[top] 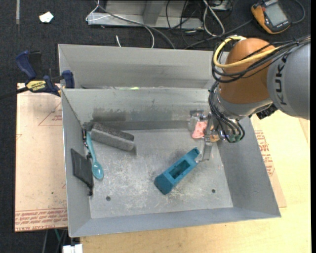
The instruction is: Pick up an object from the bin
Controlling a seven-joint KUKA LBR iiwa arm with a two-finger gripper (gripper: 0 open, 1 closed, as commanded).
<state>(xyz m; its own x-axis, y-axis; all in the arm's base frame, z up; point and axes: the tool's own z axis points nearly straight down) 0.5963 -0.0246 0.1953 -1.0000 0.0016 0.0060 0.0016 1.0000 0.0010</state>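
gripper (pixel 207 148): at blue block's upper end; open or closed, cannot tell
blue block (pixel 177 172): plastic, oblong, recessed top, right-centre of bin (pixel 148 210)

Dark carpet (pixel 34 49) covers the floor, strewn with black cables (pixel 170 22), a white paper scrap (pixel 46 17) and an orange handheld device (pixel 270 15). A pale wooden table (pixel 296 232) shows at the lower right.

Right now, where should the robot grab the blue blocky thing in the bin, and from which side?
Probably across the middle of the blue blocky thing, coming down from above: it lies flat and slanted, long and narrow, with bare bin floor along both long sides.
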